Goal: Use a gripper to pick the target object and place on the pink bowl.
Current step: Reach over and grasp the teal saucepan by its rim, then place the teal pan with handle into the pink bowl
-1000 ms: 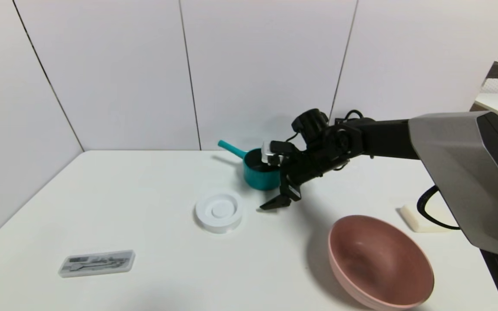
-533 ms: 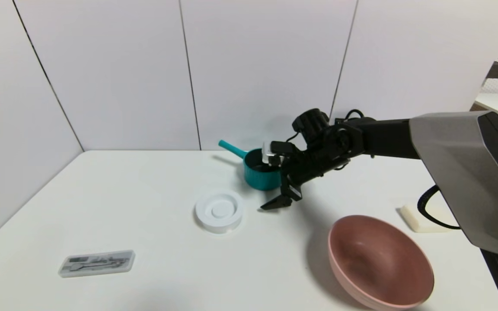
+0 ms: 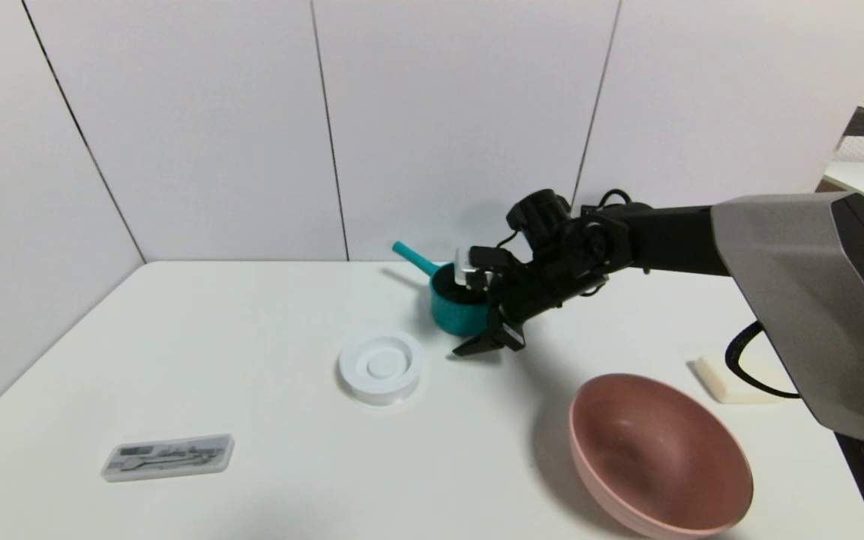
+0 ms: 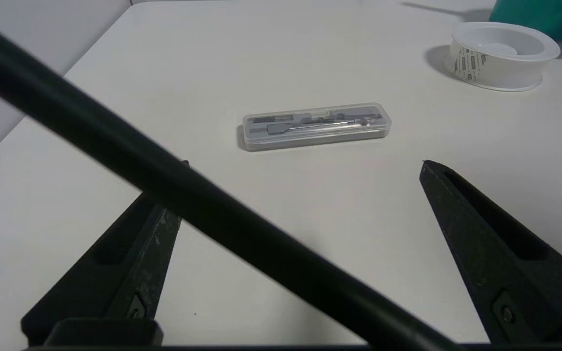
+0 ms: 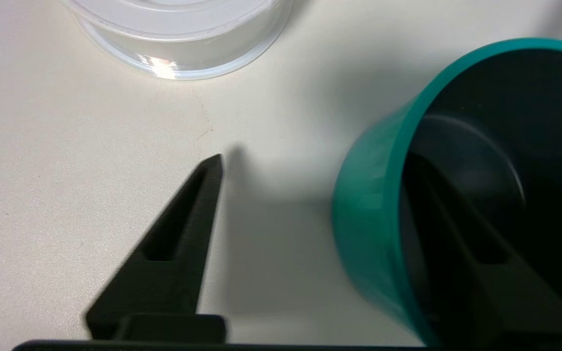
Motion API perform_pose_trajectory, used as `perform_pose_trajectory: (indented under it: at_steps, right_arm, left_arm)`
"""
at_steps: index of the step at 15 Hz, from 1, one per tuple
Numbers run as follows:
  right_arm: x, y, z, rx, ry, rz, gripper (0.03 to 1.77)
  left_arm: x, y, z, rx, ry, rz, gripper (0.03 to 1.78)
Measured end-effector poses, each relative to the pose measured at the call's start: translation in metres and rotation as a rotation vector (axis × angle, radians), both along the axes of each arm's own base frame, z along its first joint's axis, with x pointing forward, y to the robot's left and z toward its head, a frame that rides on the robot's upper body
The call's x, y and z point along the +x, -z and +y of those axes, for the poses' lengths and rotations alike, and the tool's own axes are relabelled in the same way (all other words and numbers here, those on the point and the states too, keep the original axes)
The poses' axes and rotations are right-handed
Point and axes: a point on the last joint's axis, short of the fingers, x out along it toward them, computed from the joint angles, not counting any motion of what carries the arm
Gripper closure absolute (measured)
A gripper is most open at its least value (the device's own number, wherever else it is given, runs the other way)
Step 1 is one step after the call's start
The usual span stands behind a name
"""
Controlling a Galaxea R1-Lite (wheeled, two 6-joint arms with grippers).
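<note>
Your right hand [image 3: 483, 324]: black tapered fingers spread, one inside the teal saucepan [image 3: 456, 304] (glossy rim, dark interior), one outside its wall. Saucepan: at the desk's [image 3: 252, 420] far middle, behind a white ringed disc [image 3: 380, 367]. Pink bowl [image 3: 657, 454]: matte, shallow, near right. Left hand [image 4: 300, 253]: spread on the near side of a clear plastic case [image 4: 316, 126].

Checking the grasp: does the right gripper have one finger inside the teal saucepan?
Yes: in the right wrist view one finger is inside the teal saucepan, the other outside its wall.
</note>
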Motion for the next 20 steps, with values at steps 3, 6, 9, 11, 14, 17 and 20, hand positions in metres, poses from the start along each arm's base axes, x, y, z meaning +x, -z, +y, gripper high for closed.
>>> perform_pose_trajectory:
  at_steps: [3, 6, 9, 11, 14, 17, 20]
  right_arm:
    - [-0.001, -0.001, 0.001, 0.002, -0.003, -0.002, 0.98]
    - [-0.001, -0.004, 0.002, 0.007, -0.004, -0.009, 1.69]
    - [-0.003, -0.006, 0.002, 0.007, -0.006, -0.007, 1.68]
    - [-0.005, -0.01, 0.002, 0.01, -0.003, -0.009, 1.68]
    - [-0.009, -0.022, 0.0, 0.023, 0.001, -0.027, 1.68]
    - [-0.015, -0.047, -0.007, 0.053, 0.026, -0.055, 1.68]
    - [-0.032, -0.087, -0.017, 0.111, 0.082, -0.069, 1.68]
  left_arm:
    - [0.0, 0.0, 0.0, 0.0, 0.0, 0.0, 0.12]
    - [0.0, 0.0, 0.0, 0.0, -0.001, 0.0, 0.12]
    - [0.0, 0.0, 0.0, 0.0, 0.0, 0.0, 0.12]
    - [0.0, 0.0, 0.0, 0.0, 0.0, 0.0, 0.12]
    - [0.0, 0.0, 0.0, 0.0, 0.0, 0.0, 0.12]
    - [0.0, 0.0, 0.0, 0.0, 0.0, 0.0, 0.12]
    - [0.0, 0.0, 0.0, 0.0, 0.0, 0.0, 0.12]
